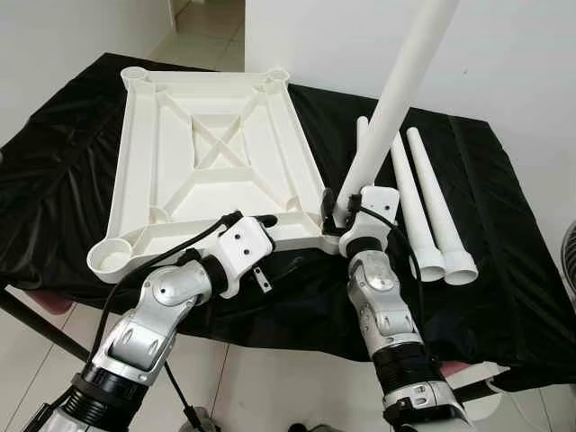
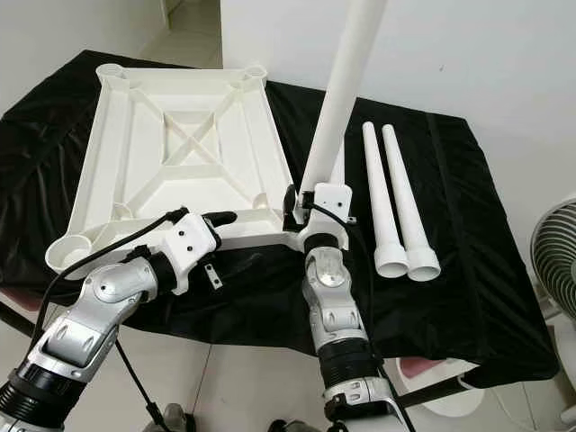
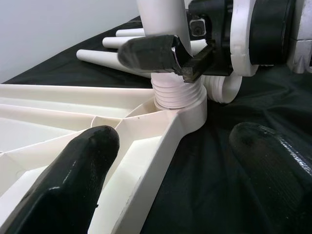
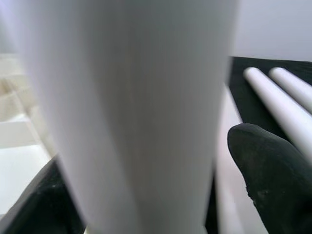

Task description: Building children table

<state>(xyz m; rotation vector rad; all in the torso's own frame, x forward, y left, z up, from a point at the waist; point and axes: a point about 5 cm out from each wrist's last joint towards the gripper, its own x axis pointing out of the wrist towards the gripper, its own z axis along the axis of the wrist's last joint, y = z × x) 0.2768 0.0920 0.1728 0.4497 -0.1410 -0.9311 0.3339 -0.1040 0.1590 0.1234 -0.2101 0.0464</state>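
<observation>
The right gripper (image 1: 337, 209) stood open around 1 white leg (image 1: 396, 94), upright with its threaded end in the near-right corner socket of the inverted tabletop (image 1: 211, 157). The left gripper (image 1: 256, 219) hovered open by the near edge (touching nothing). 3 spare legs (image 2: 396, 205) lay lengthwise on the black cloth (image 2: 468, 270).

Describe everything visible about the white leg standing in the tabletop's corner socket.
The leg is a long, smooth, white plastic-looking tube, tilted slightly from upright. Its threaded end sits in the near right corner socket of the upturned tabletop, threads partly exposed. The right pincer is open around it just above the threads.
</observation>
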